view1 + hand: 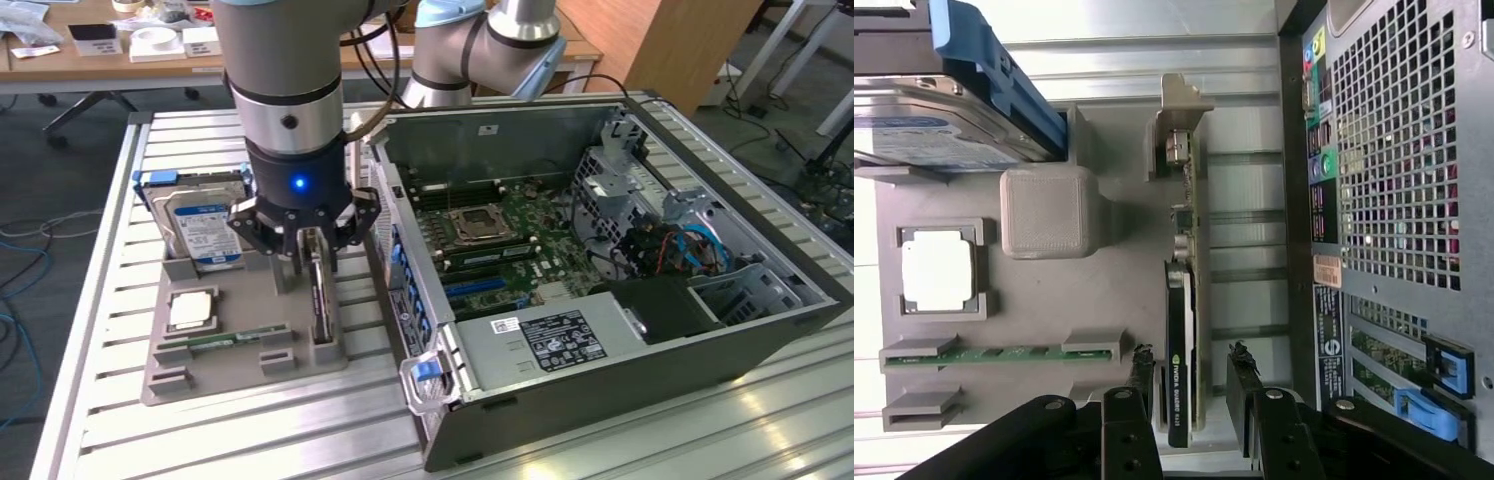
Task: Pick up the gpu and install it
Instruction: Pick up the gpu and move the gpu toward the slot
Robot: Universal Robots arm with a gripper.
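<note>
- gpu (1180, 330) stands on edge between the fingers (1145, 375) of the gripper (1192, 360); the jaws are part-open and straddle it, apparently not yet clamped.
- Its long axis runs along the gray tray (1116, 300) slot, with the bracket (1176, 120) end away from the fingers.
- Open computer case (601, 250) sits just beside the tray, on the exterior view's right.

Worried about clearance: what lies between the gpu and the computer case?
In the wrist view, just bare table slats between gpu and case, plus one finger of the gripper.
</note>
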